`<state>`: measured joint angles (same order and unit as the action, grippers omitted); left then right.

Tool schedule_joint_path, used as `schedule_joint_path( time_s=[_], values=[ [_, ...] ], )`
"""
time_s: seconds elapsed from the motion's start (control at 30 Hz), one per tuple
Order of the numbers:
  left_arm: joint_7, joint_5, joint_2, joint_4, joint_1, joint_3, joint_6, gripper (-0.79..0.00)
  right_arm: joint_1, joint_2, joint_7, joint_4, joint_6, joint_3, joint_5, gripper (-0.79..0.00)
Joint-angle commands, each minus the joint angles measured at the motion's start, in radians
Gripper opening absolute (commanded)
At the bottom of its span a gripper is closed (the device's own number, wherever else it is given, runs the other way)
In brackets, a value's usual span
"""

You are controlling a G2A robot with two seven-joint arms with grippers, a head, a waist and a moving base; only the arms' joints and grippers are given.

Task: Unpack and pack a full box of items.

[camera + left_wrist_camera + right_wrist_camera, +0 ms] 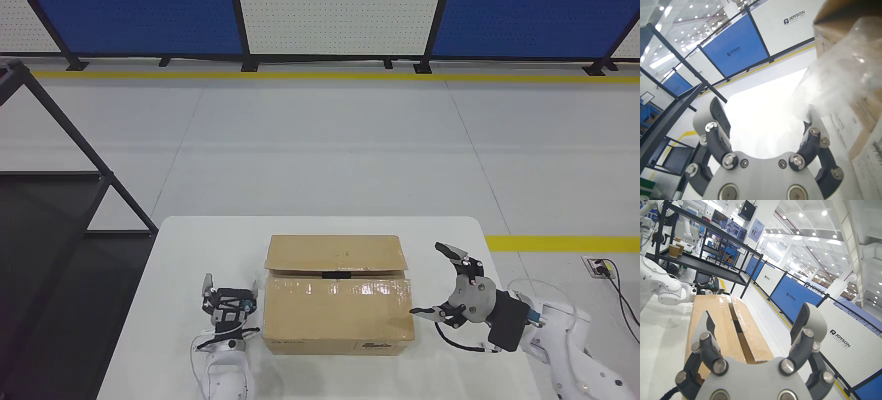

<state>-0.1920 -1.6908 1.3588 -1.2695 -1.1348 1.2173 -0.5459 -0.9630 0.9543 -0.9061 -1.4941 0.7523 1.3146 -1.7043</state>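
The cardboard box (338, 315) sits in the middle of the white tabletop (180, 250), a bit toward 6 o'clock. Its two top flaps lie down and meet in a line along the top, with shiny tape on their edges. The flap at 12 o'clock (335, 252) looks lifted a little. The right wrist view shows a dark gap (738, 328) between the flaps.

The left arm (228, 372) is at 9 o'clock of the box, close to its side. The left jaws are apart and hold nothing. One side of them is just beside the box wall, behind something clear and blurry that I cannot name.

The right arm (560, 335) is at 3 o'clock of the box. The right jaws are wide apart and hold nothing. One tip is very near the box's side, but I cannot tell if it touches.

I think the job is at its start: the box has to be opened first. To do that well, one arm should press the box so it cannot slide. The other should slip a tip into the gap, catch the flap's edge and lift it slowly. Then it should fold the flap all the way out so it does not drop back
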Motion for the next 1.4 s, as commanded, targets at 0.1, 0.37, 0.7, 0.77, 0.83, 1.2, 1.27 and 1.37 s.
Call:
schedule_joint_path(
  time_s=[0.1,0.37,0.7,0.77,0.83,1.2,1.27,1.37],
  values=[
    [-0.025,0.054,0.008,0.001,-0.009,0.025,-0.047,0.000,0.000,0.000,0.000,0.000,0.000,0.000,0.000,0.000],
    [-0.062,0.077,0.016,-0.017,-0.013,0.053,-0.081,0.000,0.000,0.000,0.000,0.000,0.000,0.000,0.000,0.000],
    [-0.051,0.068,0.031,-0.029,0.001,0.070,-0.168,0.000,0.000,0.000,0.000,0.000,0.000,0.000,0.000,0.000],
    [-0.035,0.061,0.033,-0.026,0.009,0.074,-0.183,0.000,0.000,0.000,0.000,0.000,0.000,0.000,0.000,0.000],
    [-0.028,0.057,0.036,-0.030,0.012,0.078,-0.204,0.000,0.000,0.000,0.000,0.000,0.000,0.000,0.000,0.000],
    [-0.028,0.063,0.050,-0.045,0.005,0.106,-0.254,0.000,0.000,0.000,0.000,0.000,0.000,0.000,0.000,0.000],
    [-0.034,0.060,0.052,-0.048,0.001,0.112,-0.270,0.000,0.000,0.000,0.000,0.000,0.000,0.000,0.000,0.000],
    [-0.044,0.066,0.056,-0.054,-0.011,0.121,-0.292,0.000,0.000,0.000,0.000,0.000,0.000,0.000,0.000,0.000]
  ],
)
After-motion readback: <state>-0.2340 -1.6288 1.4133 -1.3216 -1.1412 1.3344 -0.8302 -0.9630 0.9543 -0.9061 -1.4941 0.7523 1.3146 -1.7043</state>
